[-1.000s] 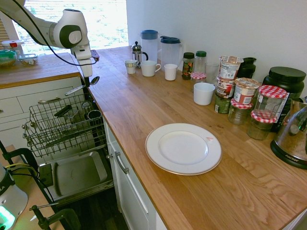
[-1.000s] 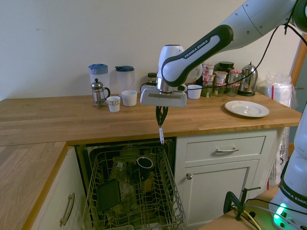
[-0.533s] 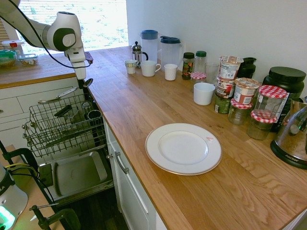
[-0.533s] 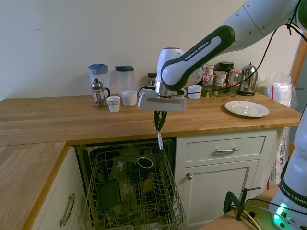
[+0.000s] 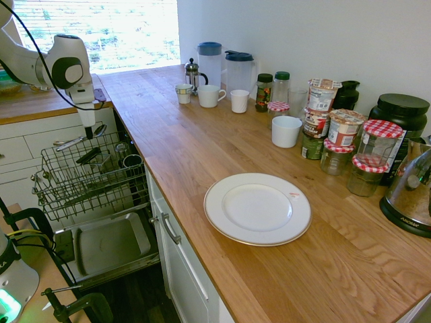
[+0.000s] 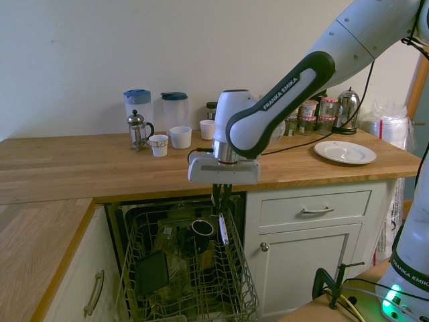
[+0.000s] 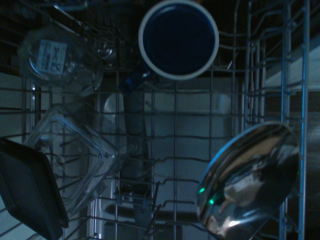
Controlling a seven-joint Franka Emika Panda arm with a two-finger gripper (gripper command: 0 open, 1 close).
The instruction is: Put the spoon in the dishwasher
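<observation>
One second has carried my gripper [image 6: 219,201], clamped on the spoon [image 6: 222,228], off the counter edge and down over the dishwasher [image 6: 188,275] rack's right side; release looks close.

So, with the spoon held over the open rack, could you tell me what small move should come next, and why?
Probably a short descent. The end effector grips the spoon near its bowl, handle hanging down at the dishwasher rack's top. The wrist view shows a mug and open wire beneath, so lowering before release seems safest.
</observation>
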